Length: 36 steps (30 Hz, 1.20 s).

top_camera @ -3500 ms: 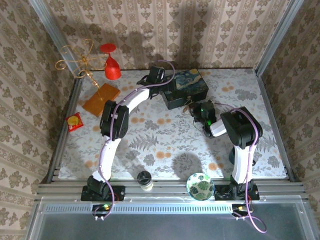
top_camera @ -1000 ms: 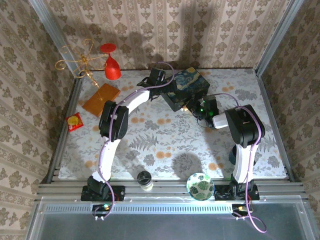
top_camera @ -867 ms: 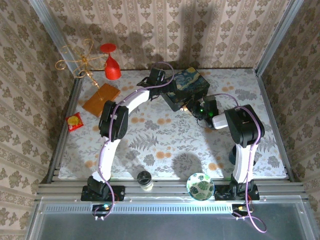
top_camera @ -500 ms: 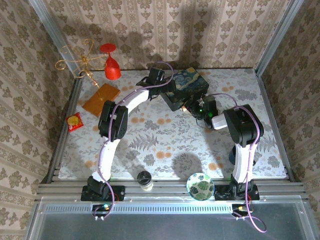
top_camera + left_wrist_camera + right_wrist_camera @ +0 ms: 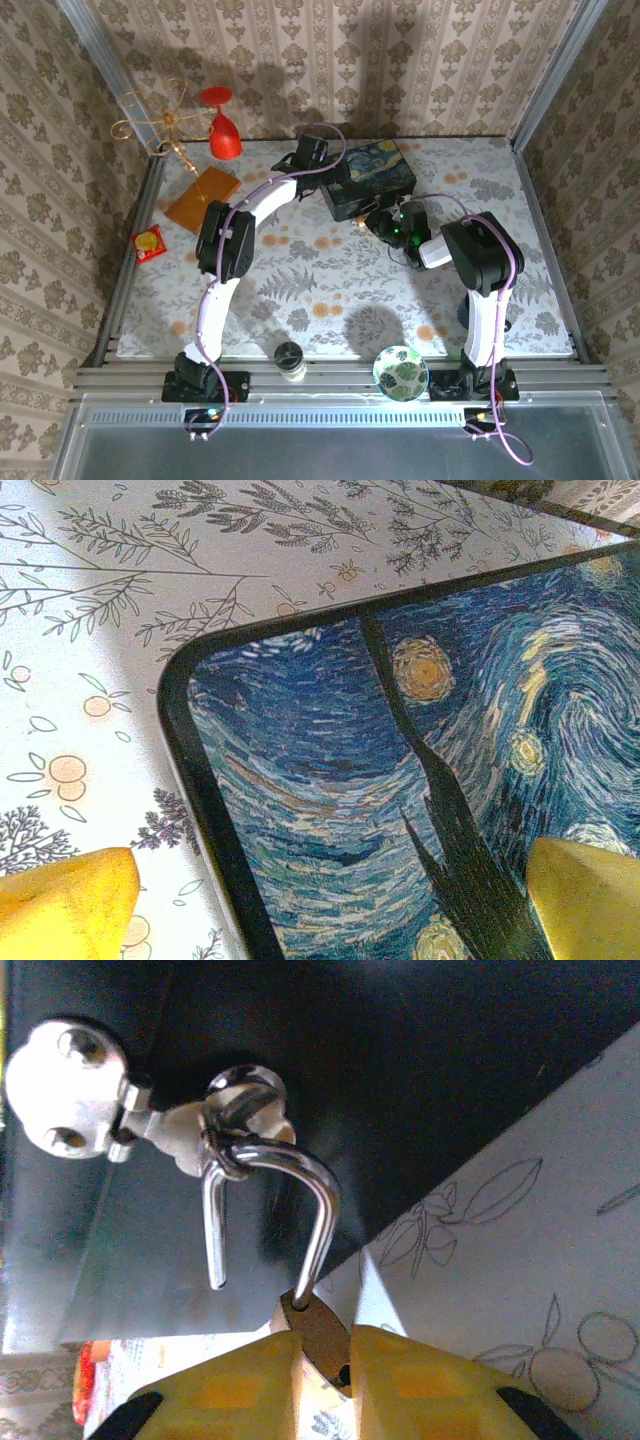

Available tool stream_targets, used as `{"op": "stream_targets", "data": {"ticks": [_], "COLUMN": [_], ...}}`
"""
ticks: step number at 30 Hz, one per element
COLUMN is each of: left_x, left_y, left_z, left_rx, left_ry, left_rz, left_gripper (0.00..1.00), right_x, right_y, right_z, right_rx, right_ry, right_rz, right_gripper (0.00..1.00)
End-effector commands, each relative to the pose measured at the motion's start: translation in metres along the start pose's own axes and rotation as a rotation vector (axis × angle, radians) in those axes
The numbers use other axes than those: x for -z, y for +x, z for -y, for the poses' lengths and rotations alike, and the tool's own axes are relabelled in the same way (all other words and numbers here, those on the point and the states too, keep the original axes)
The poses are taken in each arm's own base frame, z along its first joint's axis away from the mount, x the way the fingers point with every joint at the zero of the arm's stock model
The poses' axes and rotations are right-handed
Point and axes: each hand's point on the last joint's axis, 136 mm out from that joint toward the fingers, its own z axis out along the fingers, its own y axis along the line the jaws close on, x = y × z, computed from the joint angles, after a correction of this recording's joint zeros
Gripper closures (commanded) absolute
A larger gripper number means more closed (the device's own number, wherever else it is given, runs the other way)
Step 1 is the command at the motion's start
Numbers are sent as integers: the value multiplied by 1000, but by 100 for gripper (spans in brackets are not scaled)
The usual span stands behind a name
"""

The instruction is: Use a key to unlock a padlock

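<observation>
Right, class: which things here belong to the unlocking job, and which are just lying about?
Job: padlock, right pincer gripping it, starry box it hangs on.
Lying about: red glass, wire ornament, orange board, red packet, green bowl, jar.

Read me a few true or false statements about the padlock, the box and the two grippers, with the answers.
The right gripper pinches the padlock by its body. True.
One end of the shackle hangs free. True.
The padlock is clear of the box. False: its shackle hooks through the hasp ring on the box.
The left gripper is clamped shut. False: it is open, over the box lid.
</observation>
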Motion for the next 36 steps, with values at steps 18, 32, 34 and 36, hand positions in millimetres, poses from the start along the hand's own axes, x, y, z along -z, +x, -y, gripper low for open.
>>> {"op": "stream_targets", "data": {"ticks": [18, 32, 34, 36], "left_x": [33, 75, 70, 69], "left_y": [35, 76, 71, 68], "left_z": [-33, -29, -33, -35], "left_rx": [-11, -5, -16, -23], "left_ry": [-146, -125, -138, -152], "left_rz": [-62, -47, -51, -49], "left_gripper": [0, 3, 3, 2], "right_x": [9, 17, 18, 19], "right_y": [45, 52, 59, 66], "right_z": [41, 25, 29, 36], "right_rx": [-19, 99, 120, 130], "right_ry": [208, 238, 267, 308], "right_rz": [-137, -280, -312, -335], "right_gripper": [56, 50, 50, 50]}}
